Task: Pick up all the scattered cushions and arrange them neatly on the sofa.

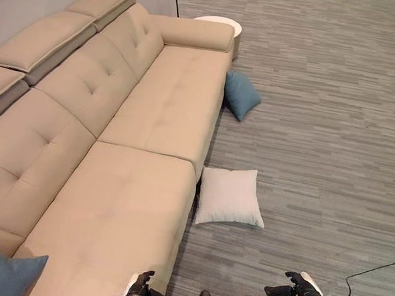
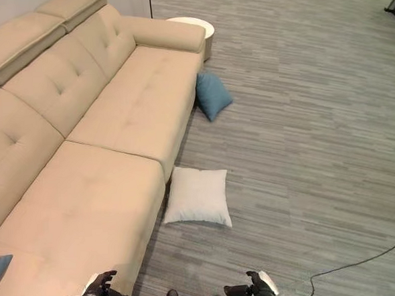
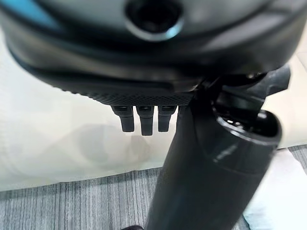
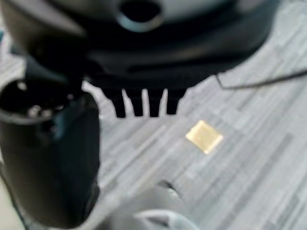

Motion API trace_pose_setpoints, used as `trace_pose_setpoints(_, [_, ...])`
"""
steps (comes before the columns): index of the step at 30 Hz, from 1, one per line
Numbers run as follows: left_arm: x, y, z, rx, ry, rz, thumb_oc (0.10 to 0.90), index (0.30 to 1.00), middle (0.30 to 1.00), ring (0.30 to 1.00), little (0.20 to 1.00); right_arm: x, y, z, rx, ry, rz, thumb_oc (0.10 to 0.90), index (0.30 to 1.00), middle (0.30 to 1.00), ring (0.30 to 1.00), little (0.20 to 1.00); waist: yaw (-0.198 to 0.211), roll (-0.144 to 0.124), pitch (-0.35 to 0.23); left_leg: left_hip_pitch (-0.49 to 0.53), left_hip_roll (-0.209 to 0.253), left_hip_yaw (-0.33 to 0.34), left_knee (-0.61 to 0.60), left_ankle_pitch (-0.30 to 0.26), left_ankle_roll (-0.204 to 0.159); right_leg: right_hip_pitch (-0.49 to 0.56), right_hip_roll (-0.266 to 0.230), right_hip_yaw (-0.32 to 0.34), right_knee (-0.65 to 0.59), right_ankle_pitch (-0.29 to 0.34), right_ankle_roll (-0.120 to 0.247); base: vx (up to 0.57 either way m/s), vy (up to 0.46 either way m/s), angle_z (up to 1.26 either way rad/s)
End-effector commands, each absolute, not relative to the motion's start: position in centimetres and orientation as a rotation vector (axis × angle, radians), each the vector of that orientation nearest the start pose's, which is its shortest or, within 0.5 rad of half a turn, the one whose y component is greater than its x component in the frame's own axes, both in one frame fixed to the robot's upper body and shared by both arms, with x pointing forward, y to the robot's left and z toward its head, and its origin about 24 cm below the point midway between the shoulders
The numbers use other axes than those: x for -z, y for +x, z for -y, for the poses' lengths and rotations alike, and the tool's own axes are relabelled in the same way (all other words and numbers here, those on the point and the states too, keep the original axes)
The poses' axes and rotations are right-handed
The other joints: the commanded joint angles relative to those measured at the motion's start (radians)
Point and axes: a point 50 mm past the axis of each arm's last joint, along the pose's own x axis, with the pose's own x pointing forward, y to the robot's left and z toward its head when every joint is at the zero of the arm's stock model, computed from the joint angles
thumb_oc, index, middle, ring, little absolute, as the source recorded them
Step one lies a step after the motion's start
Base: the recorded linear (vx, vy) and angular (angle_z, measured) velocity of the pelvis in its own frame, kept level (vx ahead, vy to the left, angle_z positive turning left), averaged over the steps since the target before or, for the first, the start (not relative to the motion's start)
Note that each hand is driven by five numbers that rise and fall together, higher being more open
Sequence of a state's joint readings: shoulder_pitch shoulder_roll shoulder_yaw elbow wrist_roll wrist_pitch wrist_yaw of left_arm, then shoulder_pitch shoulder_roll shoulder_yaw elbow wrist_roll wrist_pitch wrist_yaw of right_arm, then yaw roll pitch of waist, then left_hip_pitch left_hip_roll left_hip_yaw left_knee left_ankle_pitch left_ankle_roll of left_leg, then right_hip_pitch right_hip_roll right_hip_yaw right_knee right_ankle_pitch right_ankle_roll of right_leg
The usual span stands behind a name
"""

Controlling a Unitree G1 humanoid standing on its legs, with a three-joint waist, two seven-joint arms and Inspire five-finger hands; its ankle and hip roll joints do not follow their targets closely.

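Step in hand, as I judge it: approach, before any pickup. Both hands hang low and empty. Left hand (image 1: 144,292) sits over the sofa's near front corner; its wrist view shows fingers (image 3: 142,123) straight, nothing between them and the thumb. Right hand (image 1: 298,288) hangs over the floor, off the sofa's front; fingers (image 4: 139,105) likewise straight and holding nothing.

Sofa (image 1: 140,192), beige, is the landmark. White cushion (image 1: 229,197) lies flat on the floor, just beside the sofa's front edge. Blue cushion (image 1: 240,96) leans against the sofa's front near its far arm. A second blue cushion (image 1: 11,283) rests on the sofa's near end.

Next move, by my reading: step toward the white cushion, which is nearest, lower the body, bring a hand down and close on an edge.

Hard to make out: second blue cushion is cut off by the frame. Round white table (image 1: 222,24) past the sofa's far arm is partly hidden. Small yellow patch (image 4: 204,137) on the floor, unidentified.
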State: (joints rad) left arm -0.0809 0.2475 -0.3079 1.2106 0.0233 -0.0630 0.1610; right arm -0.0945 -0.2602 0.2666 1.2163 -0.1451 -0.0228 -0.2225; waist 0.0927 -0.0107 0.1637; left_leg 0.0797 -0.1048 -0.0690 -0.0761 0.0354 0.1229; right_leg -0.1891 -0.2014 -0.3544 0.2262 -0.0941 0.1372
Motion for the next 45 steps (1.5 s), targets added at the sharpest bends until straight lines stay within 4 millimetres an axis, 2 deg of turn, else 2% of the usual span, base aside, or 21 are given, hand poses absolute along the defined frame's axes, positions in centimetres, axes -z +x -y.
trace_pose_setpoints(1, [14.8,13.4,-22.6,-0.002,0.520,-1.014,0.800,0.900,0.900,0.900,0.900,13.7,14.0,25.9,0.073,-0.721,-1.019,0.800,0.900,0.900,0.900,0.900,0.000,-0.007,0.018,-0.014,0.026,-0.053,0.051,-0.115,-0.074,0.014,0.057,0.052,-0.133,0.142,0.010,0.19,-0.088,-0.04])
trace_pose_setpoints(5, [15.1,12.8,-22.5,0.001,0.521,-1.042,0.800,0.900,0.900,0.900,0.900,14.0,13.6,25.8,0.053,-0.727,-1.035,0.800,0.900,0.900,0.900,0.900,-0.003,-0.026,0.002,0.017,0.033,-0.063,0.053,-0.151,-0.085,0.038,0.063,0.068,-0.164,0.156,0.002,0.25,-0.155,0.08])
trace_pose_setpoints(7, [15.2,12.8,-22.3,0.008,0.518,-1.045,0.800,0.900,0.900,0.900,0.900,14.1,13.3,25.8,0.051,-0.723,-1.040,0.800,0.900,0.900,0.900,0.900,-0.004,-0.026,-0.012,0.034,0.058,-0.073,0.051,-0.167,-0.102,0.053,0.075,0.074,-0.152,0.140,-0.011,0.24,-0.181,0.18])
trace_pose_setpoints(10, [15.2,12.9,-21.7,0.032,0.513,-1.040,0.800,0.900,0.900,0.900,0.900,14.1,13.2,25.8,0.066,-0.699,-1.033,0.800,0.900,0.900,0.900,0.900,-0.011,-0.031,-0.025,0.021,0.092,-0.079,0.124,-0.208,-0.137,0.086,0.088,0.068,-0.155,0.104,-0.036,0.23,-0.227,0.27])
trace_pose_setpoints(13, [15.1,13.7,-21.2,0.053,0.508,-1.016,0.800,0.900,0.900,0.900,0.900,13.9,13.5,26.1,0.084,-0.695,-1.023,0.800,0.900,0.900,0.900,0.900,-0.008,-0.034,-0.002,-0.066,0.109,-0.068,0.312,-0.159,-0.164,0.129,0.105,0.077,-0.174,0.080,-0.066,0.10,-0.184,0.26])
trace_pose_setpoints(15, [14.8,14.4,-21.0,0.053,0.506,-0.993,0.800,0.900,0.900,0.900,0.900,13.6,13.8,26.4,0.103,-0.694,-1.009,0.800,0.900,0.900,0.900,0.900,0.005,-0.046,0.032,-0.178,0.097,-0.070,0.498,-0.108,-0.161,0.150,0.112,0.088,-0.184,0.074,-0.090,0.05,-0.177,0.04])
trace_pose_setpoints(17, [14.7,14.5,-20.9,0.055,0.502,-0.986,0.800,0.900,0.900,0.900,0.900,13.6,13.6,26.7,0.117,-0.690,-1.018,0.800,0.900,0.900,0.900,0.900,0.010,-0.061,0.045,-0.243,0.100,-0.041,0.563,-0.092,-0.150,0.167,0.111,0.086,-0.196,0.059,-0.103,0.09,-0.146,0.02])
trace_pose_setpoints(19, [14.7,14.8,-20.6,0.066,0.503,-0.974,0.800,0.900,0.900,0.900,0.900,13.7,13.2,27.0,0.126,-0.691,-1.033,0.800,0.900,0.900,0.900,0.900,0.016,-0.062,0.050,-0.269,0.111,-0.013,0.532,-0.120,-0.147,0.190,0.116,0.080,-0.211,0.044,-0.103,0.17,-0.081,0.08])
trace_pose_setpoints(21, [14.8,14.7,-20.2,0.080,0.508,-0.976,0.800,0.900,0.900,0.900,0.900,13.7,13.0,27.2,0.138,-0.689,-1.039,0.800,0.900,0.900,0.900,0.900,0.010,-0.066,0.046,-0.275,0.111,0.023,0.429,-0.144,-0.145,0.204,0.117,0.065,-0.229,0.029,-0.097,0.22,-0.037,0.08])
trace_pose_setpoints(24, [14.8,14.8,-20.0,0.092,0.518,-0.975,0.800,0.900,0.900,0.900,0.900,13.7,12.7,27.4,0.144,-0.688,-1.046,0.800,0.900,0.900,0.900,0.900,0.006,-0.053,0.032,-0.286,0.102,0.054,0.269,-0.083,-0.158,0.232,0.135,0.053,-0.254,0.013,-0.092,0.22,0.034,0.35])
trace_pose_setpoints(27, [15.0,14.3,-20.2,0.082,0.505,-0.992,0.800,0.900,0.900,0.900,0.900,13.8,12.5,27.2,0.135,-0.701,-1.054,0.800,0.900,0.900,0.900,0.900,0.036,-0.043,0.026,-0.327,0.042,-0.021,0.202,-0.023,-0.161,0.269,0.164,0.092,-0.262,-0.007,-0.088,0.26,0.085,0.03])
trace_pose_setpoints(28, [15.1,14.1,-20.3,0.079,0.499,-0.999,0.800,0.900,0.900,0.900,0.900,13.9,12.4,27.2,0.128,-0.701,-1.059,0.800,0.900,0.900,0.900,0.900,0.038,-0.040,0.019,-0.304,0.043,-0.031,0.166,-0.028,-0.156,0.274,0.167,0.100,-0.255,-0.015,-0.085,0.33,0.172,-0.31])
trace_pose_setpoints(29, [15.3,13.4,-20.5,0.071,0.496,-1.022,0.800,0.900,0.900,0.900,0.900,14.1,12.1,27.0,0.104,-0.714,-1.070,0.800,0.900,0.900,0.900,0.900,0.034,-0.039,0.002,-0.284,0.042,-0.042,0.165,-0.029,-0.141,0.271,0.156,0.108,-0.227,-0.026,-0.079,0.25,0.140,-0.50])
trace_pose_setpoints(31, [15.3,13.4,-20.5,0.071,0.496,-1.022,0.800,0.900,0.900,0.900,0.900,14.1,12.1,27.0,0.104,-0.714,-1.070,0.800,0.900,0.900,0.900,0.900,0.035,-0.040,0.002,-0.284,0.042,-0.041,0.165,-0.029,-0.141,0.271,0.156,0.109,-0.225,-0.027,-0.079,0.15,0.108,-0.50])
trace_pose_setpoints(32, [15.3,13.3,-20.9,0.066,0.497,-1.029,0.800,0.900,0.900,0.900,0.900,14.1,12.2,26.8,0.095,-0.718,-1.067,0.800,0.900,0.900,0.900,0.900,0.042,-0.041,-0.009,-0.273,0.037,-0.037,0.171,-0.042,-0.128,0.267,0.136,0.116,-0.184,-0.036,-0.062,0.19,0.162,-0.33])
trace_pose_setpoints(35, [15.2,13.2,-21.4,0.054,0.505,-1.030,0.800,0.900,0.900,0.900,0.900,14.1,12.4,26.5,0.077,-0.721,-1.064,0.800,0.900,0.900,0.900,0.900,0.050,-0.039,-0.012,-0.251,0.037,-0.028,0.170,-0.059,-0.105,0.241,0.107,0.122,-0.089,-0.040,-0.053,0.16,0.168,-0.21])
trace_pose_setpoints(36, [15.0,13.5,-21.9,0.032,0.505,-1.022,0.800,0.900,0.900,0.900,0.900,14.1,12.8,26.3,0.062,-0.727,-1.055,0.800,0.900,0.900,0.900,0.900,0.055,-0.028,-0.007,-0.230,0.036,-0.024,0.169,-0.074,-0.080,0.188,0.074,0.116,0.035,-0.025,-0.030,0.07,0.111,-0.15])
trace_pose_setpoints(37, [15.0,13.5,-21.9,0.032,0.505,-1.022,0.800,0.900,0.900,0.900,0.900,14.1,12.8,26.3,0.062,-0.727,-1.055,0.800,0.900,0.900,0.900,0.900,0.056,-0.028,-0.007,-0.230,0.036,-0.024,0.169,-0.074,-0.080,0.187,0.074,0.117,0.035,-0.025,-0.030,0.14,0.180,-0.21])
trace_pose_setpoints(38, [14.8,13.7,-22.3,0.020,0.508,-1.016,0.800,0.900,0.900,0.900,0.900,14.0,13.2,26.1,0.055,-0.728,-1.043,0.800,0.900,0.900,0.900,0.900,0.054,-0.017,0.004,-0.207,0.036,-0.025,0.165,-0.082,-0.057,0.149,0.044,0.108,0.133,0.016,-0.017,0.06,0.072,-0.24])
trace_pose_setpoints(41, [14.7,13.6,-22.7,0.011,0.523,-1.017,0.800,0.900,0.900,0.900,0.900,13.9,13.5,25.8,0.058,-0.718,-1.030,0.800,0.900,0.900,0.900,0.900,0.044,0.000,0.015,-0.170,0.039,-0.041,0.150,-0.092,-0.040,0.085,0.028,0.124,0.228,0.049,-0.017,0.10,0.085,-0.08])
trace_pose_setpoints(45, [14.7,13.4,-23.0,-0.002,0.526,-1.019,0.800,0.900,0.900,0.900,0.900,14.0,13.4,25.9,0.057,-0.717,-1.032,0.800,0.900,0.900,0.900,0.900,0.032,0.005,0.016,-0.126,0.044,-0.055,0.118,-0.103,-0.047,0.057,0.041,0.134,0.124,0.034,-0.027,0.16,-0.037,0.05])
